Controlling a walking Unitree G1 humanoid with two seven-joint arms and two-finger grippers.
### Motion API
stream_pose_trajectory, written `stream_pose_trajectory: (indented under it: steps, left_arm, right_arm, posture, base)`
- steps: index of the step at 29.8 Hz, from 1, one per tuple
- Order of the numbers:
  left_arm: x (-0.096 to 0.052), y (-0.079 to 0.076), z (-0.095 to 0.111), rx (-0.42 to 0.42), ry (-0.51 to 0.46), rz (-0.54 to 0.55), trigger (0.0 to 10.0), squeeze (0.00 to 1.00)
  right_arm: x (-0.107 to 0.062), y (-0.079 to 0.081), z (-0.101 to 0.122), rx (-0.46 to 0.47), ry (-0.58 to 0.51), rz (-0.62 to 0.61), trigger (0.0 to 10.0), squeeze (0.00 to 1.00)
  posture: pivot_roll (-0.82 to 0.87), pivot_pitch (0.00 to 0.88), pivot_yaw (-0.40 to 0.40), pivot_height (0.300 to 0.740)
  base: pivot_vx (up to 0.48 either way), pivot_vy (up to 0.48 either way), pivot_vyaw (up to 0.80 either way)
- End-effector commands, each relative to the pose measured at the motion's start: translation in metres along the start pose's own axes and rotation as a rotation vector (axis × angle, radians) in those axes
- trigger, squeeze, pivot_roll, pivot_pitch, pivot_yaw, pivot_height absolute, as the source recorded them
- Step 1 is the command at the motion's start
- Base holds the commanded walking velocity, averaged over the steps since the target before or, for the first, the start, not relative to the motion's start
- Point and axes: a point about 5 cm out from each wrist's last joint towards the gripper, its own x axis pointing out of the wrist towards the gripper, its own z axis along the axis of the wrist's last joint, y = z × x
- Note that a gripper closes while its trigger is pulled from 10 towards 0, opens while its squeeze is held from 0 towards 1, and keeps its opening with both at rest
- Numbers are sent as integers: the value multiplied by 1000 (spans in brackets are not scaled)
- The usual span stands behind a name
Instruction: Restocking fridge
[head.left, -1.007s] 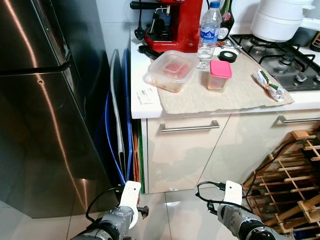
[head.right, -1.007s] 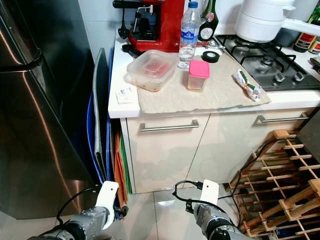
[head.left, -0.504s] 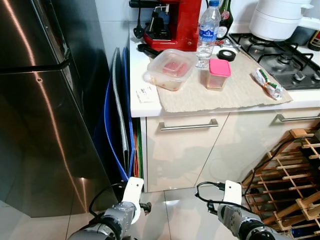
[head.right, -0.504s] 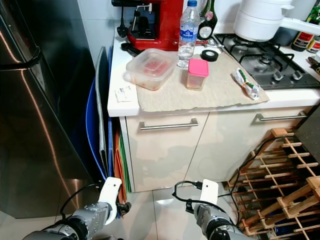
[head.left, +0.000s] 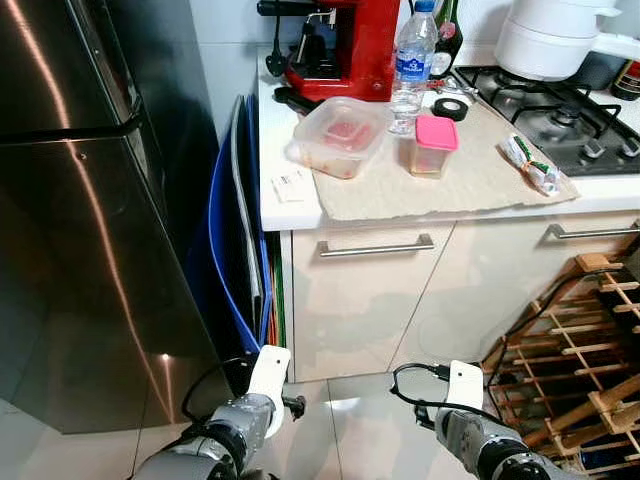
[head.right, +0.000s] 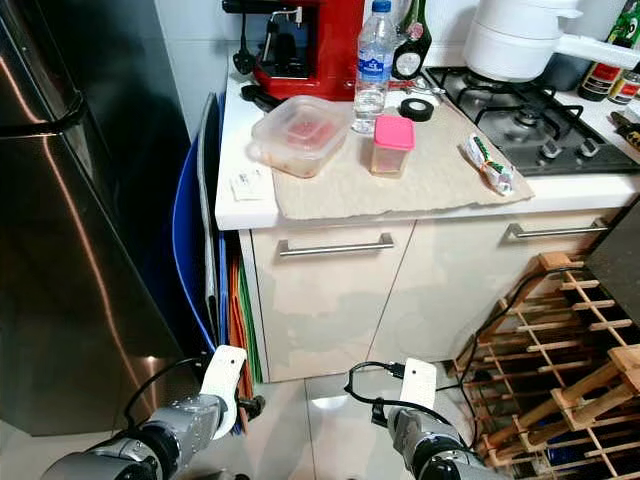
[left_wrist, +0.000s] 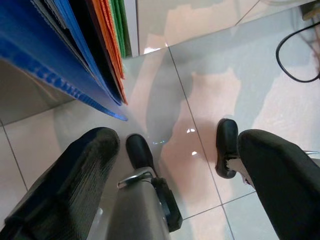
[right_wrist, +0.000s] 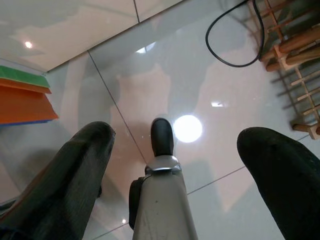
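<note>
Fridge (head.left: 90, 200): seen at far left, steel doors closed.
Left gripper (left_wrist: 170, 165): held low over floor tiles, fingers spread wide, nothing held.
Lidded container (head.left: 338, 137): set on counter mat, right of fridge.
Pink-lidded tub (head.left: 431, 147): just right of container.
Right gripper (right_wrist: 175, 165): held low near wine rack (head.left: 590, 340), fingers wide apart, empty.

Bright, sharp frames; lamp glare on floor tiles (right_wrist: 187, 128).

Both arms low, jaws apart.
</note>
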Motion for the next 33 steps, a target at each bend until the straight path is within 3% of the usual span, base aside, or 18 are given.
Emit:
stream_pose_trajectory:
  steps: [1,33]
  left_arm:
    - [-3,8,30,15,-95,21,10000,0]
    - [-3,9,30,14,-96,22,10000,0]
  right_arm:
    - [0,-2,5,-20,-20,-5,10000,0]
    - [0,-4,6,-79,-29,0,10000,0]
  posture:
    - [70,0,-13,740]
    - [76,0,-19,740]
  base:
    - [0,0,0]
    - [0,0,0]
